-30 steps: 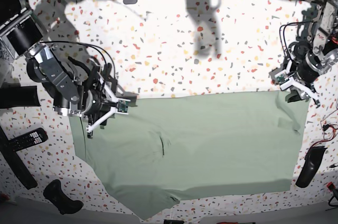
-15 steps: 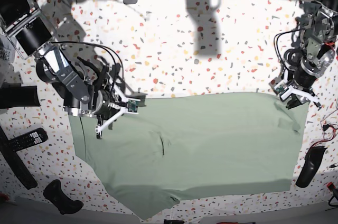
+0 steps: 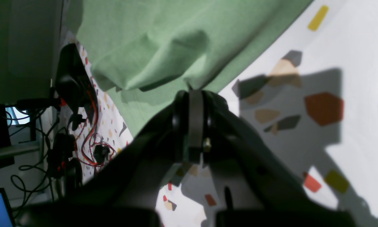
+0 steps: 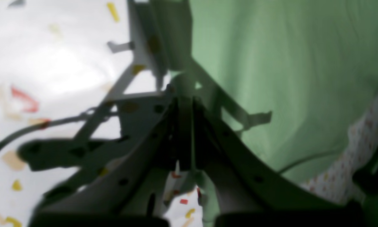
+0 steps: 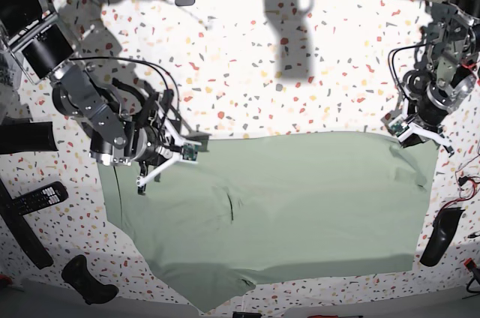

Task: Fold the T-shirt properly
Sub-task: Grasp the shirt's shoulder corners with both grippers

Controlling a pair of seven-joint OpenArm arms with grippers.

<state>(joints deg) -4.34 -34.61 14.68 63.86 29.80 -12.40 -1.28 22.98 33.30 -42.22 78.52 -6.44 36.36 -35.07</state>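
Base view shows both grippers, left and right, with only the left one's jaws pinching a T-shirt corner on the desk.

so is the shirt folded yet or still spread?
Spread. The T-shirt lies mostly flat; left gripper pinches one far corner and right gripper holds nothing.

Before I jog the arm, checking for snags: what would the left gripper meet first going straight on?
The T-shirt: the left gripper is already shut on its edge, so it would push straight into that cloth.

Left gripper lower (at T-shirt corner)
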